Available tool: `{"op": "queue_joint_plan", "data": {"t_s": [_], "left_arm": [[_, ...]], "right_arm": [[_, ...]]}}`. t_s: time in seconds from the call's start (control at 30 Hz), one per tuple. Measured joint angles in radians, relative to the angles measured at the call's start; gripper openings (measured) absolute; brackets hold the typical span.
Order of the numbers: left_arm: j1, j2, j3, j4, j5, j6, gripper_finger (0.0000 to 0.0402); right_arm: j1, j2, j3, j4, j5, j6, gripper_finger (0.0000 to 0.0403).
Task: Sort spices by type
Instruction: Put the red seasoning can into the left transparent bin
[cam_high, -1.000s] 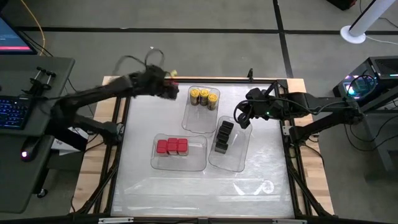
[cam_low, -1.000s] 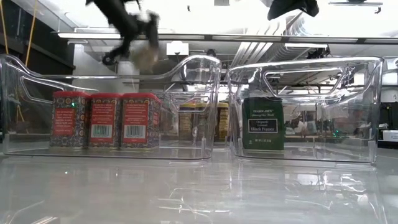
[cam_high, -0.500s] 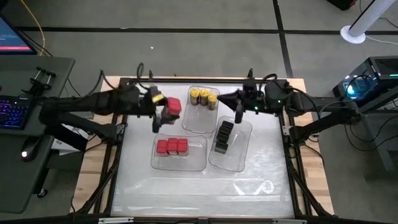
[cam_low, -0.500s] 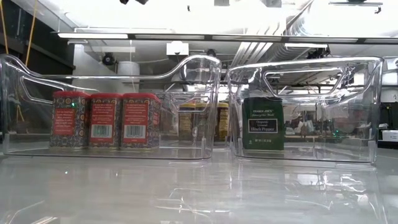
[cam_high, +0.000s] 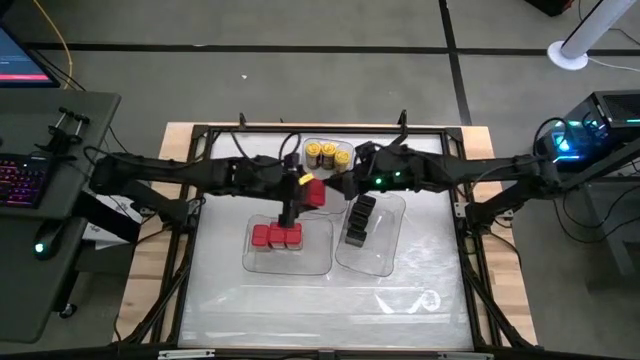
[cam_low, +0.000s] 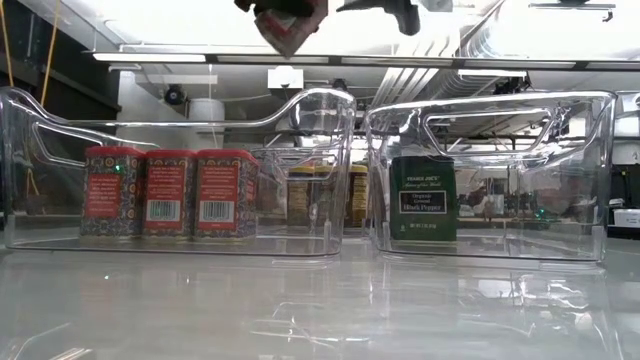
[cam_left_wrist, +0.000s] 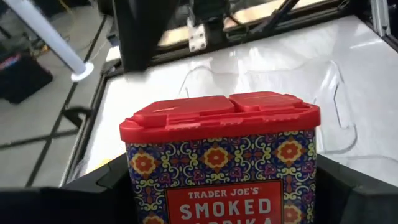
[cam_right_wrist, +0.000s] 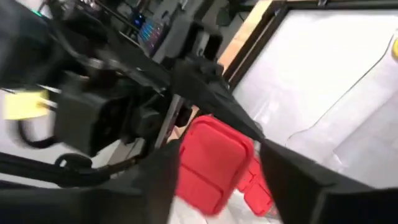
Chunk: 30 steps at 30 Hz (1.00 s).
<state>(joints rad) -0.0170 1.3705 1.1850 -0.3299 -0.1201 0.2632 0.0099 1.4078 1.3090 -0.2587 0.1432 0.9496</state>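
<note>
On the white table (cam_high: 230, 300) stand three clear trays, and above the one holding red tins (cam_high: 276, 236) the left gripper (cam_high: 306, 190) clamps a red paprika tin (cam_left_wrist: 221, 155), the right gripper (cam_high: 345, 182) spread apart beside it.

Near half of the surface (cam_high: 320, 300), toward 6 o'clock, lies open for a hand. The middle is crowded: three clear trays (cam_high: 290, 262) and both arms meeting above them block passage around 12 o'clock.
</note>
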Motion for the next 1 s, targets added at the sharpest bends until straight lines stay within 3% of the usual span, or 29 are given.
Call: {"op": "queue_joint_plan", "data": {"t_s": [0.13, 0.27, 0.5, 0.77, 1.0], "left_arm": [[0.000, 0.045, 0.028, 0.011, 0.006, 0.046, 0.0294], [0.000, 0.077, 0.029, 0.012, 0.006, 0.071, 0.0294], [0.000, 0.117, 0.033, 0.023, -0.030, 0.138, 0.0294], [0.002, 0.117, 0.033, -0.016, -0.291, 0.196, 0.0294], [0.000, 0.126, 0.033, 0.008, -0.224, 0.191, 0.0294]], "right_arm": [[0.011, 0.023, 0.000, 0.008, -0.023, 0.018, 0.0292], [0.010, 0.034, 0.000, -0.019, -0.084, 0.014, 0.0328], [0.010, 0.033, 0.000, -0.076, -0.082, 0.037, 0.0332], [0.002, 0.033, 0.000, -0.144, -0.053, 0.073, 0.0332], [-0.006, 0.034, 0.000, -0.143, 0.062, 0.097, 0.0332]]}}
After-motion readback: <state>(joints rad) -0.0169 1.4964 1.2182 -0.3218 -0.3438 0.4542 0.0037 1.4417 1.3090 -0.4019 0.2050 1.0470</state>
